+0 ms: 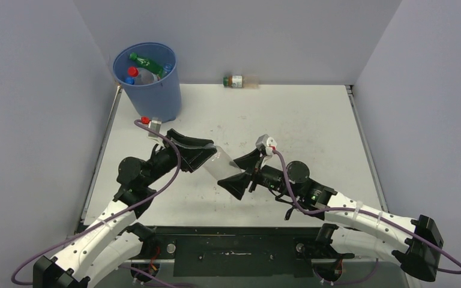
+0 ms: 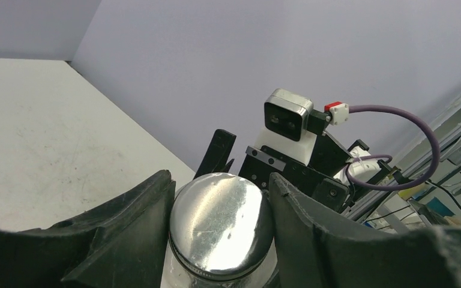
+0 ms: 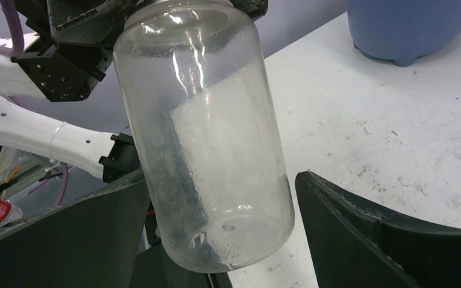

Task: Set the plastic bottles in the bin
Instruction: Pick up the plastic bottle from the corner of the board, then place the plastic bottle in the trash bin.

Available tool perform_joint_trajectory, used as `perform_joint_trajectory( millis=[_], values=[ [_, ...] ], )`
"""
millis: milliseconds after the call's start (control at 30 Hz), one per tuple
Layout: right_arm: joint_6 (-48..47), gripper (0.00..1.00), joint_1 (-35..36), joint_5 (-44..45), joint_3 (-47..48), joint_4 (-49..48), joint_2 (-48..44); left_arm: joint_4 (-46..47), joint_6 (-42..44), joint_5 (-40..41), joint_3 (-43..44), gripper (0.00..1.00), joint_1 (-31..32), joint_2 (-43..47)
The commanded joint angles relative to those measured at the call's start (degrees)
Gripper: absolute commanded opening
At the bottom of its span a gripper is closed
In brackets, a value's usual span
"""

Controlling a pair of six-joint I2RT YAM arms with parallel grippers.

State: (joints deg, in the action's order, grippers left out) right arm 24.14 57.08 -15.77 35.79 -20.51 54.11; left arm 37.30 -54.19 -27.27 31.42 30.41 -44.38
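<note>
Right pincer (image 3: pixel 221 179) spread astride bottle (image 3: pixel 204 132) base | left pincer (image 2: pixel 221 177) clamps other end

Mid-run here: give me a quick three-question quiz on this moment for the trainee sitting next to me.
1. True or false: the bin holds no bottles.
2. The left pincer is shut on the clear bottle at its: A) silver lid; B) middle; C) label.
3. Fill in: the right pincer stands ___ around that bottle's base.
Key: 1 false, a green bottle and others lie inside; 2 A; 3 open.
</note>
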Motion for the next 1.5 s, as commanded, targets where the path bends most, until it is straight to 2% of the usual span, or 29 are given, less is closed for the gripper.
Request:
perform_joint_trajectory(
  millis=[0,167,367,500,767,900,1000,1067,1233,1400,1467],
  values=[
    [1.38,0.90,-0.39,1.57,3.58,-0.65,-1.93,-4.86,3.45,2.01,4.82,0.00,0.34,1.63],
    [1.37,0.90,-0.34,0.51,6.86,6.62,-4.19,-9.92,4.65,7.90,9.07,0.00,-4.19,1.39],
    [1.02,0.90,-0.30,-1.14,8.12,11.45,-8.24,-10.39,1.03,8.47,14.81,0.00,-10.89,-2.44],
    [0.59,0.90,-0.36,-0.26,8.30,13.34,-10.24,-11.59,1.95,10.59,18.83,0.00,-12.53,-3.83],
    [0.79,0.90,-0.35,5.04,6.37,13.35,-13.16,-19.70,9.79,17.89,27.87,0.00,-18.06,-4.18],
    [4.14,0.90,-0.37,14.11,2.63,13.20,-16.05,-23.52,22.07,31.56,34.67,0.00,-19.40,-5.43],
    [6.57,0.90,-0.32,17.92,-0.56,12.60,-17.52,-21.69,30.42,41.76,39.06,0.00,-20.42,-10.56],
    [7.16,0.90,-0.30,19.92,-1.16,14.87,-17.52,-18.01,33.07,43.52,41.07,0.00,-22.33,-15.85],
    [6.45,0.90,-0.38,25.19,-1.72,22.32,-18.73,-6.93,37.52,42.64,47.24,0.00,-24.52,-29.88],
    [7.41,0.90,-0.29,26.04,-6.78,21.47,-22.97,11.60,42.99,39.70,49.43,0.00,-26.31,-41.32],
    [7.83,0.90,-0.33,26.37,-8.71,20.99,-23.67,13.48,45.61,38.82,52.87,0.00,-26.37,-45.82]
  ],
)
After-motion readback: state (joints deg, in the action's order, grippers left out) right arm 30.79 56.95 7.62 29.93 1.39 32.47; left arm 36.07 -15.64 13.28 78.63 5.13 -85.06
